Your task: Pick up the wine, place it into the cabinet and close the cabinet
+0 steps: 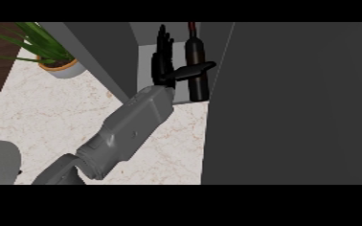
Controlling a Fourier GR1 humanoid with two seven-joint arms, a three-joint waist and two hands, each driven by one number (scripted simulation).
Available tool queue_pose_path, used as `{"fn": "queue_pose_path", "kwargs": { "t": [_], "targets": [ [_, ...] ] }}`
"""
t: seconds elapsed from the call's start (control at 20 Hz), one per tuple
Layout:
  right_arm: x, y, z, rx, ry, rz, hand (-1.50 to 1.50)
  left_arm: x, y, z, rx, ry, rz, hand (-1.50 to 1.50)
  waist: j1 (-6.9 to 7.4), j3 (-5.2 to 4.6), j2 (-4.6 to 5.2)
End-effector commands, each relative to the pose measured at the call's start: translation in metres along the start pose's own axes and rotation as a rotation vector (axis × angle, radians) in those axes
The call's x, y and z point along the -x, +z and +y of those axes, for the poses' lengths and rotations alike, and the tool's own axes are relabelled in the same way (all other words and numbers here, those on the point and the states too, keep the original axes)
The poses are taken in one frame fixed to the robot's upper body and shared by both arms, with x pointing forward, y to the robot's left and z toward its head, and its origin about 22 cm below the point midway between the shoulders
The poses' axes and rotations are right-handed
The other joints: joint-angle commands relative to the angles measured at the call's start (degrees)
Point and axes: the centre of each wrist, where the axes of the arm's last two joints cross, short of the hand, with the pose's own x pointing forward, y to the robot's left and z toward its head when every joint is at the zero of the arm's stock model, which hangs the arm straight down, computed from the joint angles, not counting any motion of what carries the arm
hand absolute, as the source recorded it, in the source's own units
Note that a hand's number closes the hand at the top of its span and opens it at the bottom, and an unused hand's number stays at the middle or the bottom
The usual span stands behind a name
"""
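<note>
Grey and boxy, a forearm [130,124] rises from the lower left of the frame toward the upper middle, its smooth panels ending in a rounded elbow joint near the bottom edge. Which arm it is cannot be told for certain from this view. At its end a black hand [164,62] reaches into the cabinet [283,100], fingers [164,40] straight and pointing up the frame, thumb [194,70] sticking out sideways to the right. That thumb lies across the front of the wine [197,67], a dark, slim glass bottle with a narrow neck and reddish top, standing upright inside the cabinet's opening in the upper middle. The fingers are spread, not curled round the bottle; the hand is open, with the bottle just beside the palm.

Flat, matte dark grey cabinet panels fill the right half of the frame and frame the opening on its left. Pale marble counter [63,110] with faint brown veining spreads across the left. A plant [39,43] with long thin green leaves sits in a round light pot [63,68] at the upper left.
</note>
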Motion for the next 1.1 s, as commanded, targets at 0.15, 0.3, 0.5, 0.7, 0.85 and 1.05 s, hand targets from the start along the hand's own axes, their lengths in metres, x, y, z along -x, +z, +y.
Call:
{"fn": "queue_pose_path", "kwargs": {
  "t": [0.15,0.3,0.5,0.7,0.85,1.05],
  "targets": [
    [-0.011,0.013,-0.004,-0.014,-0.003,-0.009,-1.50,0.003,0.006,-0.002,0.006,0.034,-0.056,-1.50,0.01,0.01,-0.18],
    [-0.001,0.014,0.003,-0.021,-0.012,0.002,-1.50,0.003,0.011,-0.006,0.031,0.064,-0.066,-1.50,1.15,0.02,-0.41],
    [-0.001,0.005,-0.001,0.025,0.001,0.021,-1.50,0.012,0.031,-0.008,0.069,0.080,-0.026,-1.50,2.28,0.02,-0.68],
    [-0.009,0.009,0.009,0.017,-0.010,0.028,-1.50,0.004,0.025,-0.016,0.111,0.105,-0.025,-1.50,2.84,0.00,-0.90],
    [0.001,0.006,0.003,0.026,0.005,0.038,-1.50,0.014,0.042,-0.014,0.133,0.097,-0.045,-1.50,3.33,0.03,-0.93],
    [-0.009,0.016,0.002,0.048,0.009,0.038,-1.50,0.009,0.051,-0.024,0.151,0.083,-0.022,-1.50,4.75,0.04,-1.41]
  ]
}}
